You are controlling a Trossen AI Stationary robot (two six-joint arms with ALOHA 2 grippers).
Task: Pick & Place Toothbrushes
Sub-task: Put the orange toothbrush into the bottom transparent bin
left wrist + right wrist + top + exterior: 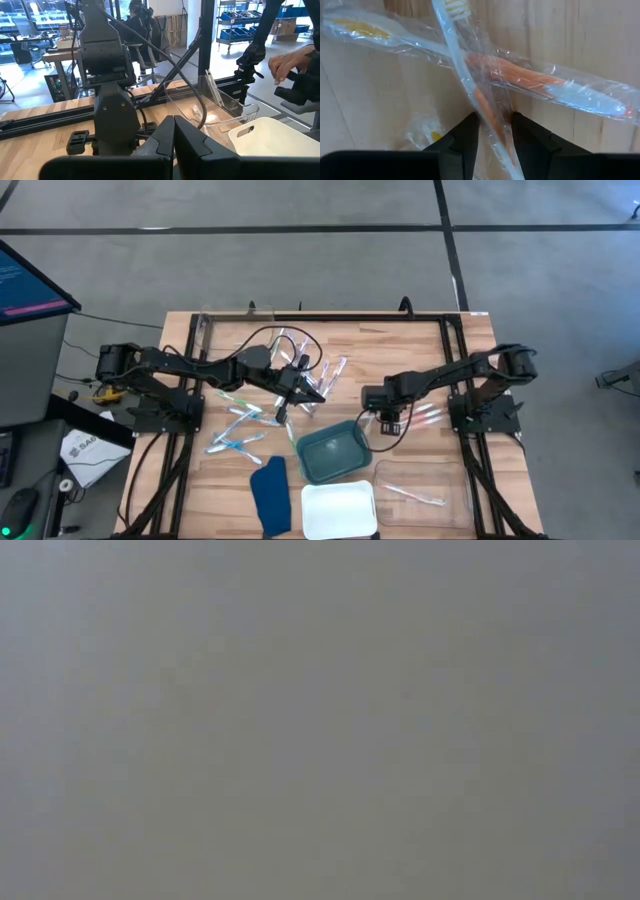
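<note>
1. Right wrist view: the right gripper (492, 132) is part open around a wrapped orange toothbrush (487, 107) that crosses another on the wooden table (365, 100).
2. High view: left gripper (284, 408), pinched shut and empty, sits mid-table among loose toothbrushes (235, 442) (green tray (333, 452) nearby).

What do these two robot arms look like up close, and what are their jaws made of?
Both arms, left arm and right arm, are dark, nearly black, built of jointed segments on blocky bases. A thin black cable loops over the left one. Each ends in a gripper with two flat, angular, matte black jaws. No markings show.
</note>
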